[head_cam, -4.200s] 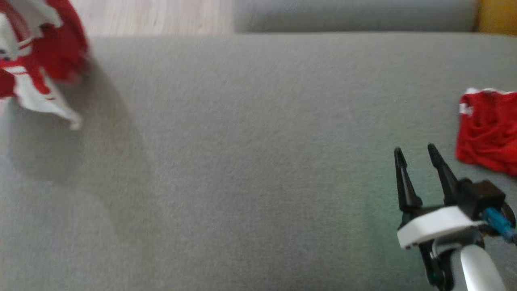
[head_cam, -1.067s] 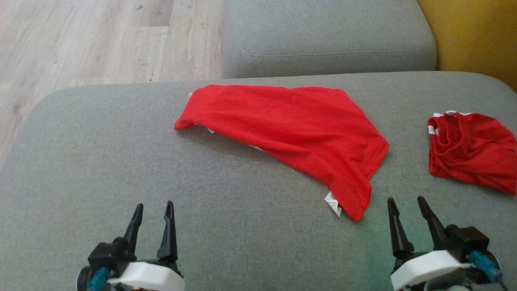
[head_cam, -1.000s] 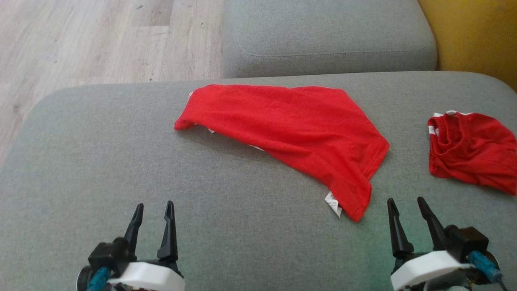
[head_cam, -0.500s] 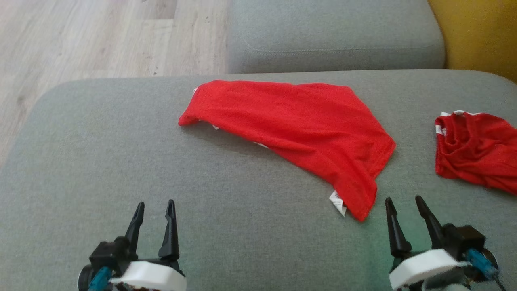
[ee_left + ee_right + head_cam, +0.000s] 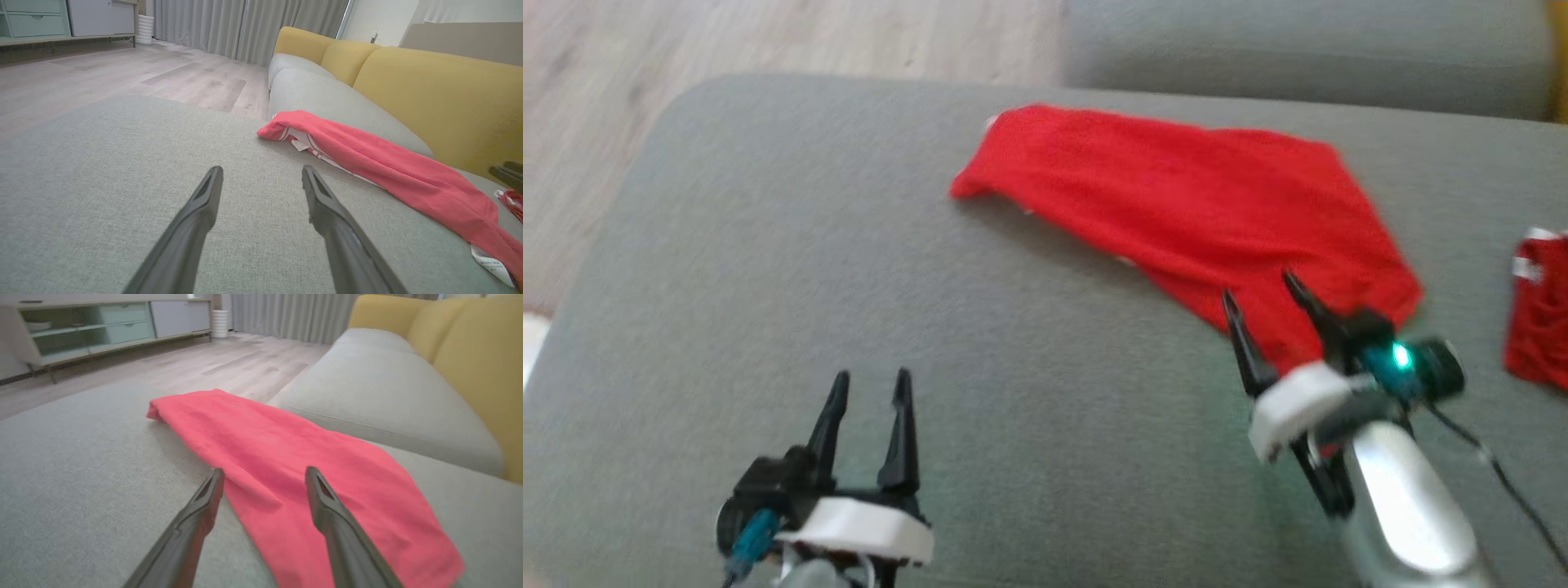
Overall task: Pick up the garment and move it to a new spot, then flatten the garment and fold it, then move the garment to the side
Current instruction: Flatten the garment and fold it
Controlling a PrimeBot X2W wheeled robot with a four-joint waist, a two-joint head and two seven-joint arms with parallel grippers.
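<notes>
The grey sofa cushion (image 5: 768, 245) carries two pieces of clothing: a red garment (image 5: 1192, 188) spread across its middle and a second garment (image 5: 1539, 318) at the right edge. Both grippers are empty, fingers apart. The right gripper (image 5: 1258, 287) hangs over the red garment's near corner, and the left gripper (image 5: 872, 376) over bare cushion.

Garment (image 5: 1192, 196) on cushion (image 5: 768, 269), far of centre; right gripper (image 5: 1258, 287) at its near-right end; left gripper (image 5: 872, 376) near left; second garment (image 5: 1539, 318) rightmost.

Home living room, grey and yellow sofa (image 5: 392, 77), wood-look floor (image 5: 122, 73), curtains (image 5: 245, 24), low sideboard (image 5: 102, 322)
</notes>
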